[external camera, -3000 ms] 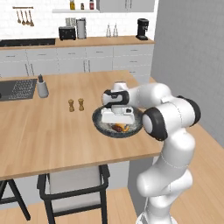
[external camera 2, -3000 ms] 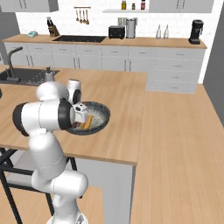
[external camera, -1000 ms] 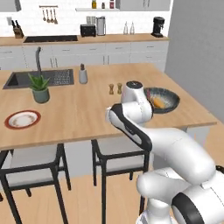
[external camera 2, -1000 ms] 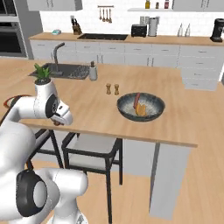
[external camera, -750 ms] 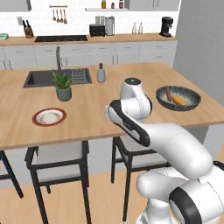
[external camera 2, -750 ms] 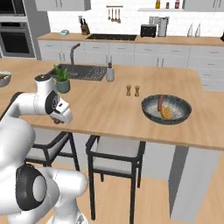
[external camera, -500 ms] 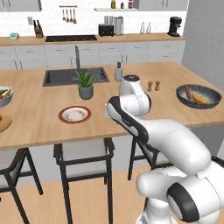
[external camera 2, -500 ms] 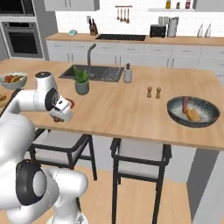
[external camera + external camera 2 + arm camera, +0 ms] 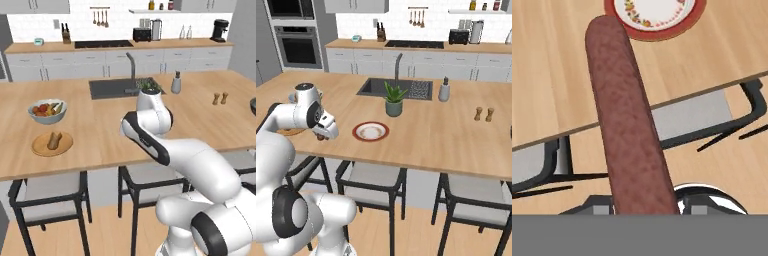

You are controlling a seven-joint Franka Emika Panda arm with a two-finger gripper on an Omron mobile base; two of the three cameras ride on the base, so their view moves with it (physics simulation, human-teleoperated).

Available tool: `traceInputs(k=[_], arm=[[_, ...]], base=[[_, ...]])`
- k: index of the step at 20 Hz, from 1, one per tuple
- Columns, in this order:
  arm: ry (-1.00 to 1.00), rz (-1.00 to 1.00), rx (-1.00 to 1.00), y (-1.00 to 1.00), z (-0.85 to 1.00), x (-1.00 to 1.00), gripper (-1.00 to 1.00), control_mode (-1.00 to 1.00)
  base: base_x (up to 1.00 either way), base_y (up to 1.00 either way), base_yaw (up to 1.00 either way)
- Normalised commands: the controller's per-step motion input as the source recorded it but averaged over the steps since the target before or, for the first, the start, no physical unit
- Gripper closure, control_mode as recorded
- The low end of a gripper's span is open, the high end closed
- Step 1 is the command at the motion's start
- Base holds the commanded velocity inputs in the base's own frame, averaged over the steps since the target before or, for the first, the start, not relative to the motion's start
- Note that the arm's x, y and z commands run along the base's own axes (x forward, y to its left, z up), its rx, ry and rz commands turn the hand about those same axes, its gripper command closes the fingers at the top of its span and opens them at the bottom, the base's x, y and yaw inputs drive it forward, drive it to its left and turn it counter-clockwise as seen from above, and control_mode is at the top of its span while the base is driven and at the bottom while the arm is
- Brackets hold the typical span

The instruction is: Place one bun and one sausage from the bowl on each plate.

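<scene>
My gripper [image 9: 322,134] is shut on a long brown sausage [image 9: 629,120], held just off the counter's front edge. In the hand view the sausage runs up toward the white plate with a red-brown rim [image 9: 657,17], which lies bare on the counter [image 9: 370,131]. The tan plate [image 9: 42,148] sits at the left with a bun [image 9: 54,140] on it; in the right base view a sliver of the tan plate [image 9: 287,132] shows behind my arm. Just a dark sliver of the bowl [image 9: 253,106] shows at the far right edge.
A pale bowl of fruit [image 9: 47,111] stands behind the tan plate. A potted plant [image 9: 393,100], a sink [image 9: 396,87], a soap bottle [image 9: 444,90] and salt and pepper shakers [image 9: 484,114] stand farther back. Stools [image 9: 371,177] sit under the counter's front edge.
The whole picture has shifted: the base has driven left along the island, so the dark bowl slid out to the right and both plates came into view. The sausage stays gripped.
</scene>
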Motion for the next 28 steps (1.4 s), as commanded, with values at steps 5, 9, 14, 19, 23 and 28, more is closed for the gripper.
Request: traceInputs(k=[5, 9, 14, 19, 23, 28], arm=[[0.0, 0.0, 0.0, 0.0, 0.0, 0.0, 1.0, 1.0], [-0.06, 0.0, 0.0, 0.5, 0.02, 0.26, 1.0, -1.0], [-0.07, 0.0, 0.0, 1.0, 0.0, 0.73, 1.0, -1.0], [0.0, 0.06, 0.07, 0.83, -0.65, 0.5, 1.0, -1.0], [0.09, 0.05, 0.02, 0.67, -0.56, 0.13, 1.0, -1.0], [0.24, 0.02, -0.05, 0.08, -0.49, 0.11, 1.0, -1.0]], base=[[0.99, 1.0, -0.05], [0.29, 0.5, -0.01], [0.0, 0.0, 0.0], [0.0, 0.0, 0.0], [0.0, 0.0, 0.0], [0.0, 0.0, 0.0]])
